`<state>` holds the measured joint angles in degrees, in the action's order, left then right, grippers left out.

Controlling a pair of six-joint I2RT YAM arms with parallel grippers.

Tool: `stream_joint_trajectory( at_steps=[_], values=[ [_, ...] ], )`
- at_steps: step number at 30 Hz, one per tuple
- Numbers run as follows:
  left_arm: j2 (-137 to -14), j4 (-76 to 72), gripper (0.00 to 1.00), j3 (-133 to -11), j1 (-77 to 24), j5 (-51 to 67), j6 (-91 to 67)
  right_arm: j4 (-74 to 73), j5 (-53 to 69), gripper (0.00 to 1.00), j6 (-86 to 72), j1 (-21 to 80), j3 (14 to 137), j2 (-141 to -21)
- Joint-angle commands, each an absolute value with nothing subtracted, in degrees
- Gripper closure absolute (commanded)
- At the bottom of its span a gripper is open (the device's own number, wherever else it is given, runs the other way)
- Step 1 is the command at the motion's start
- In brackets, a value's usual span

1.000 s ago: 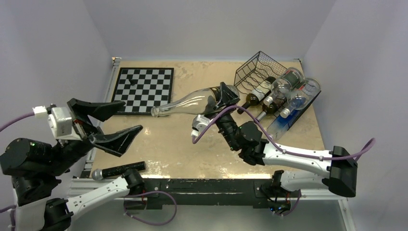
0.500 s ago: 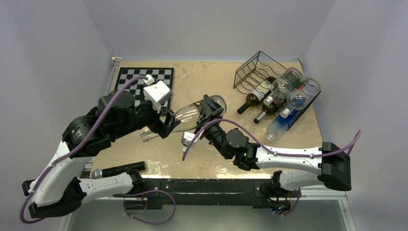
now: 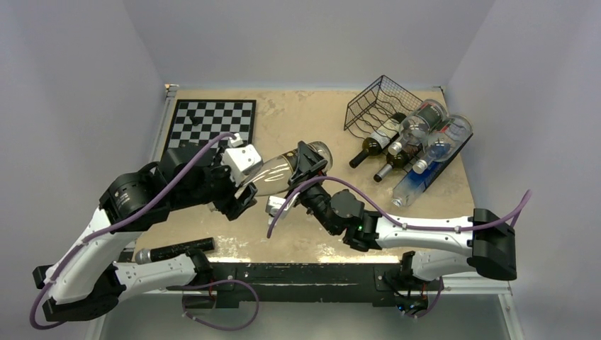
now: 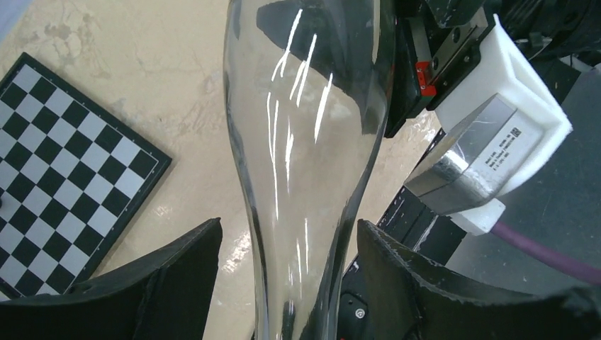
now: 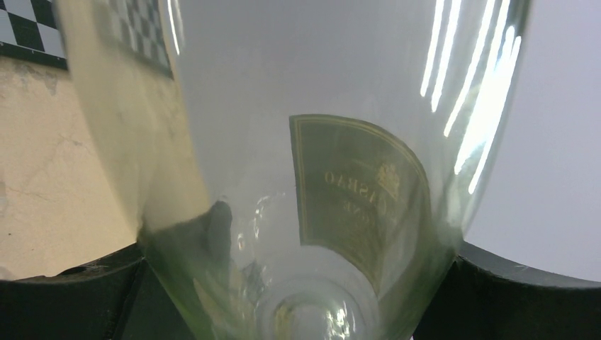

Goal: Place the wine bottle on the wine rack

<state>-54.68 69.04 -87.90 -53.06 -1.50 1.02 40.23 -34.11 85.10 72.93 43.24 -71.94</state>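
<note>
A clear wine bottle hangs tilted over the middle of the table, neck pointing left and down. My right gripper is shut on its wide base, and in the right wrist view the bottle fills the frame between the jaws of that gripper. My left gripper straddles the narrowing shoulder and neck. There the bottle runs between the fingers of the left gripper, with a gap on each side. The black wire wine rack stands at the back right.
Several other bottles lie in the rack. A chessboard lies at the back left. A black cylinder rests at the near left edge.
My left arm has swung in from the left to the bottle's neck and its jaws have narrowed. My right arm has carried the bottle left and nearer.
</note>
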Motion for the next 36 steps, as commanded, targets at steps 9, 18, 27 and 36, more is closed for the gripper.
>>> stream_joint_trajectory(
  at_steps=[9,18,27,36],
  values=[
    [-57.2,67.9,0.5,-83.1,-53.4,1.7,3.7,51.4,-34.8,1.0,85.2,74.9,46.5,-68.9],
    [-55.2,68.9,0.41,-79.6,-53.4,0.3,3.2,48.5,-34.0,1.0,80.6,74.9,47.2,-64.7],
    [-54.3,69.0,0.32,-79.3,-53.3,0.3,3.8,45.7,-33.5,1.0,78.0,74.9,47.3,-62.7],
    [-54.8,69.4,0.44,-77.9,-53.3,4.0,4.4,44.0,-33.3,1.0,75.6,74.8,48.1,-61.9]
  ],
)
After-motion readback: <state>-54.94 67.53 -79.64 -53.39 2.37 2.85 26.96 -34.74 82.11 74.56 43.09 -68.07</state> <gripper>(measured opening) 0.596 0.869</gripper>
